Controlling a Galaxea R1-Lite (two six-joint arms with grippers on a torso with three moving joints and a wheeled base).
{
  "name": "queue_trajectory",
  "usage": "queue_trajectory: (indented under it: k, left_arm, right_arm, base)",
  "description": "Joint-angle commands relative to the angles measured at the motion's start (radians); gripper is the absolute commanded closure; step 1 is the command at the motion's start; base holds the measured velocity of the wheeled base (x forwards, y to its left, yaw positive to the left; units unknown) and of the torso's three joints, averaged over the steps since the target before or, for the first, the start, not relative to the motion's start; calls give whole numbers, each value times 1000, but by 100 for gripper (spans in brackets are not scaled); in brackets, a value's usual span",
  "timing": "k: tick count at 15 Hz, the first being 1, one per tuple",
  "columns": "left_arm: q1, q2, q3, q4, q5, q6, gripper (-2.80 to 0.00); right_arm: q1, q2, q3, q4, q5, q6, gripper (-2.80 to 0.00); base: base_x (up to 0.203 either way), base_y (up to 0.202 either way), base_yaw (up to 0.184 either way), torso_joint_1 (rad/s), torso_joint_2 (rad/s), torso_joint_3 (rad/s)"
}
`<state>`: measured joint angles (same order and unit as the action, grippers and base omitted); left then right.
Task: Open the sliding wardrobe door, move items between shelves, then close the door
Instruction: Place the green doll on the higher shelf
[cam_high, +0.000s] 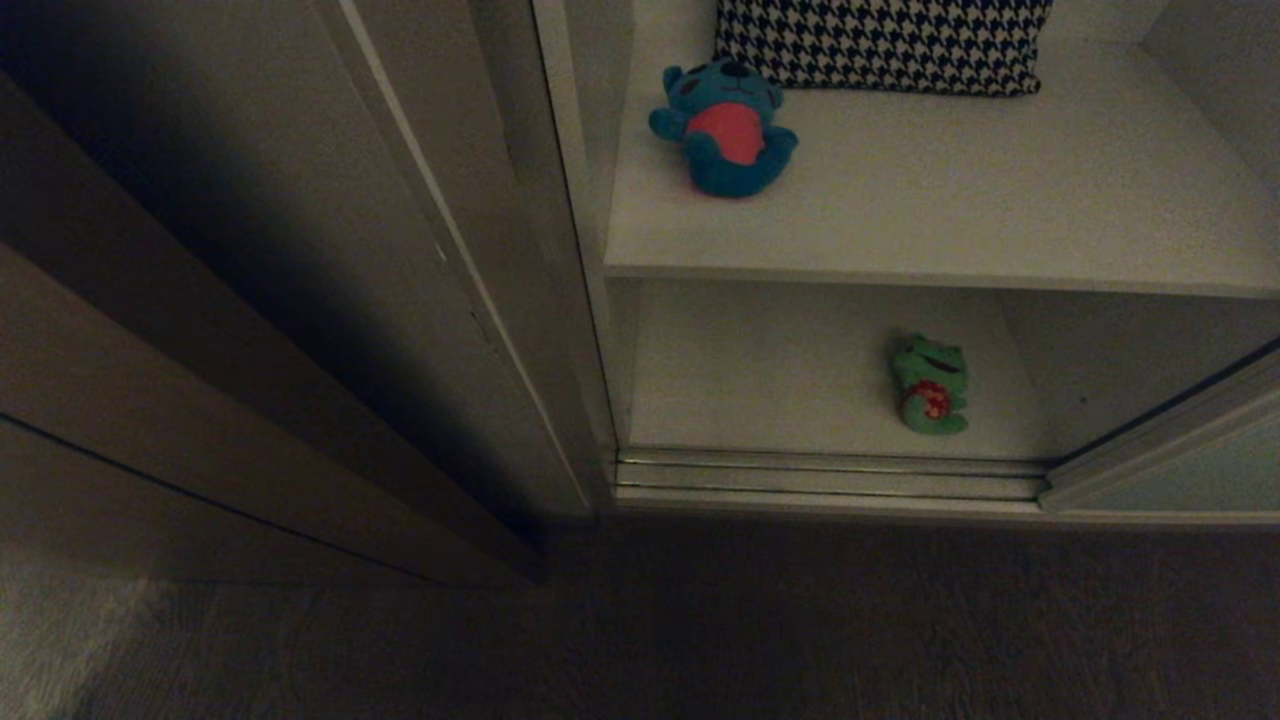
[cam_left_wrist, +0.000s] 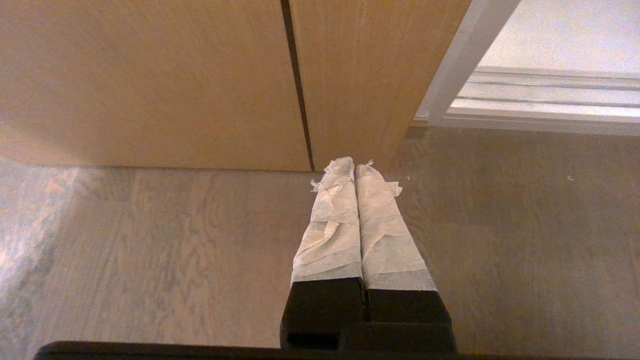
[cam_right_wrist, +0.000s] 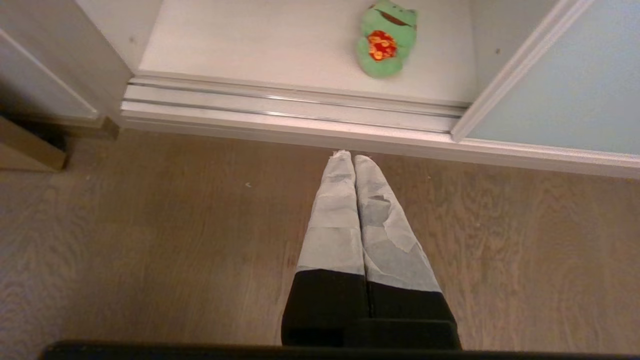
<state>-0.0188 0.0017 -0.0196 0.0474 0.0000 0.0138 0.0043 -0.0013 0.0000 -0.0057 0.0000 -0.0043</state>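
The small green plush frog with red patterned clothing (cam_high: 931, 384) lay on its back on the white bottom shelf (cam_high: 780, 400), lower right of centre in the head view, long axis running front to back, head toward the rear wall. The teal-blue plush bear with a red belly (cam_high: 724, 128) lay on the white upper shelf (cam_high: 950, 210), head toward the black-and-white houndstooth cushion (cam_high: 880, 42). The pale grey-green sliding door (cam_high: 1180, 480) stood open at the lower right. The right gripper (cam_right_wrist: 354, 157) hung over the wooden floor (cam_right_wrist: 150, 240), tape-wrapped fingers pressed together and empty, the frog well beyond its tips. The left gripper (cam_left_wrist: 354, 162), likewise closed and empty, pointed at the brown wooden side panel (cam_left_wrist: 150, 80).
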Motion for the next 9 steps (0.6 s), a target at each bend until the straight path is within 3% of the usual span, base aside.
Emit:
queue_trajectory:
  k: [1, 4, 9]
  left_arm:
    - [0, 1, 0, 0, 0, 0, 0]
    - [0, 1, 0, 0, 0, 0, 0]
    - [0, 1, 0, 0, 0, 0, 0]
  right_arm:
    - [0, -3, 0, 0, 0, 0, 0]
    - [0, -3, 0, 0, 0, 0, 0]
    - [0, -3, 0, 0, 0, 0, 0]
  base:
    - [0, 0, 0, 0, 0, 0]
    - [0, 0, 0, -1, 1, -11]
    - [0, 0, 0, 2, 2, -156]
